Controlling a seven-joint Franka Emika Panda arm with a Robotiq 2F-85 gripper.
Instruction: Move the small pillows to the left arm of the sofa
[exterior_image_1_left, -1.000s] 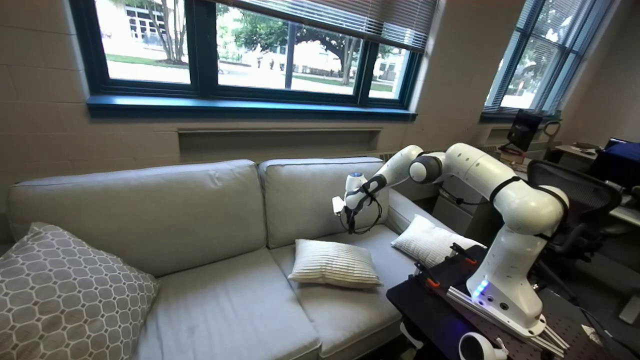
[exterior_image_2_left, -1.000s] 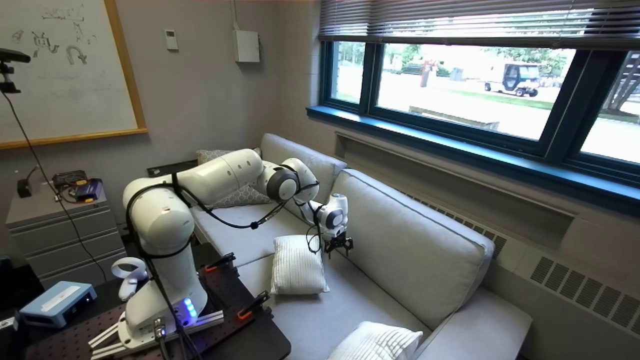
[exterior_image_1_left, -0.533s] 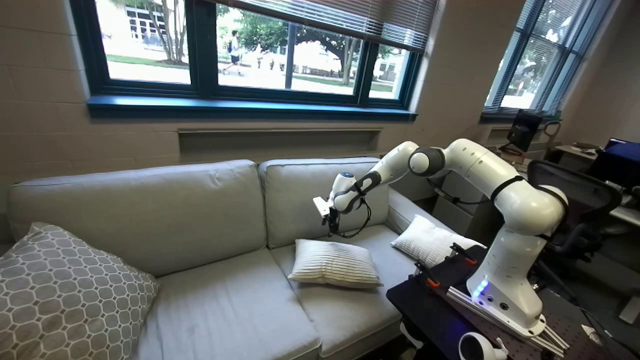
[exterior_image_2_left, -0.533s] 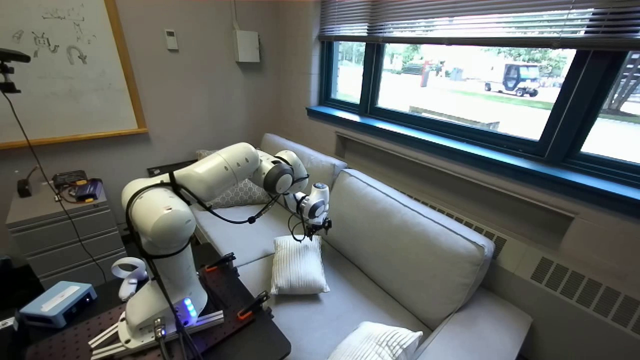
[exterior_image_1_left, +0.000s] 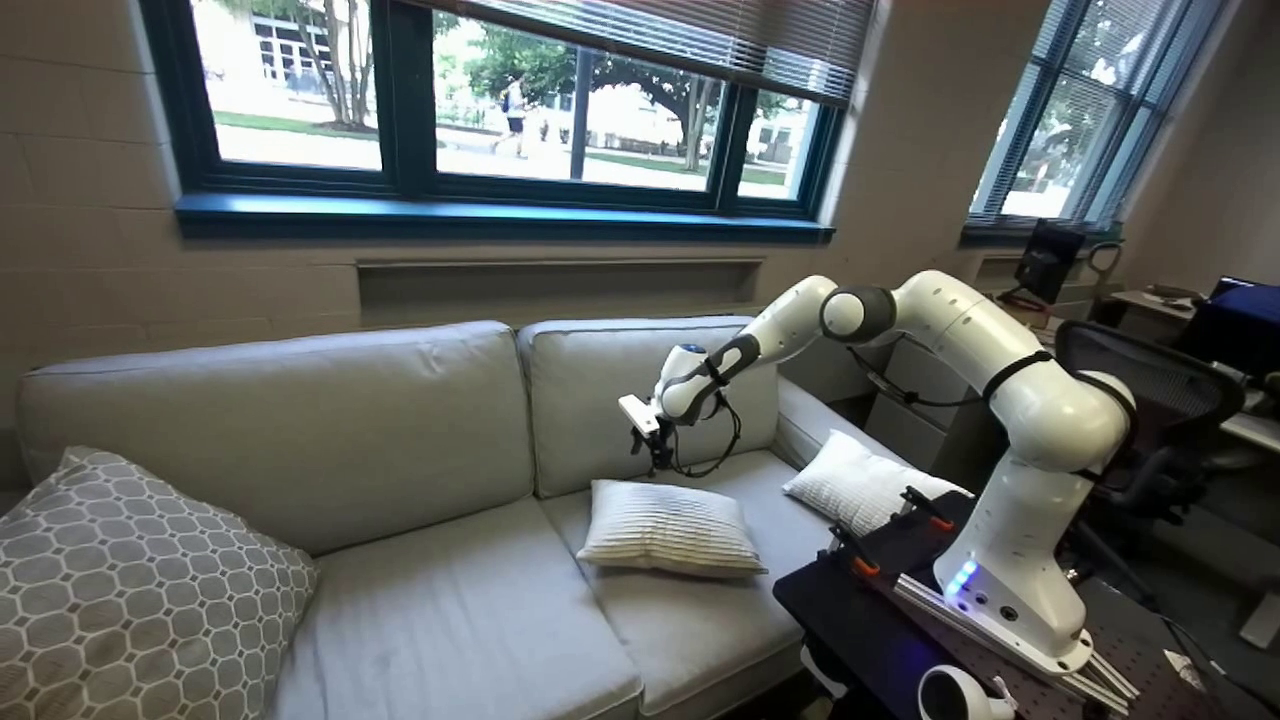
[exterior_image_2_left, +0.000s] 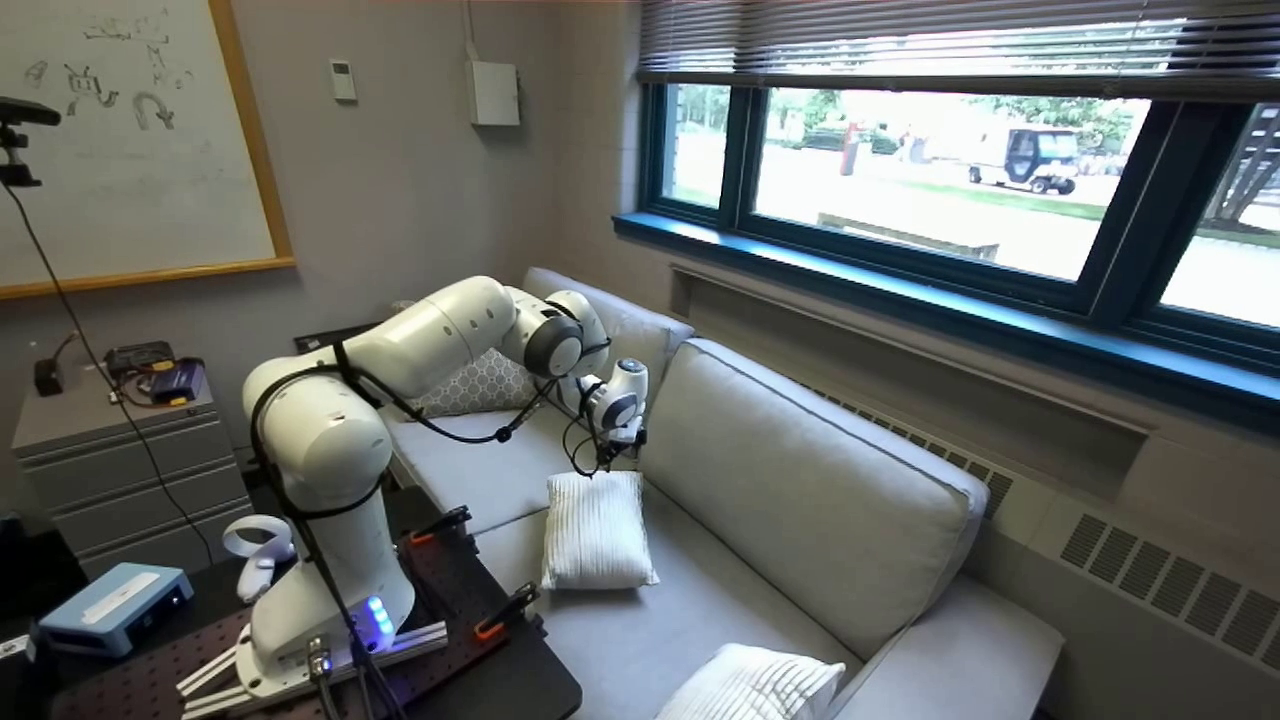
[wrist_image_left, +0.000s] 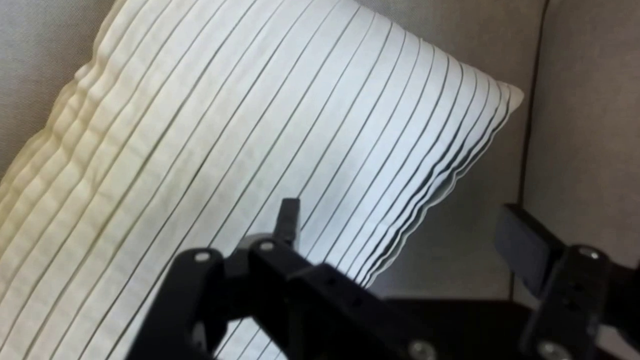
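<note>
Hovering over pillow (wrist_image_left: 250, 130) edge, gripper (wrist_image_left: 405, 227) wide

Two small pillows (exterior_image_1_left: 670, 528) (exterior_image_1_left: 855, 482), one patterned pillow (exterior_image_1_left: 150, 590), one sofa (exterior_image_1_left: 440, 610)

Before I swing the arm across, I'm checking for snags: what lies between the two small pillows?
Just a stretch of bare seat cushion between one small pillow and the other small pillow, as both exterior views show.

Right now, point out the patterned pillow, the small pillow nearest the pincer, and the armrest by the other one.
Patterned pillow (exterior_image_1_left: 150, 590): in an exterior view, its front face.
Small pillow (wrist_image_left: 215, 145): in the wrist view, its ribbed face.
Armrest (exterior_image_2_left: 965, 645): in an exterior view, its top.
</note>
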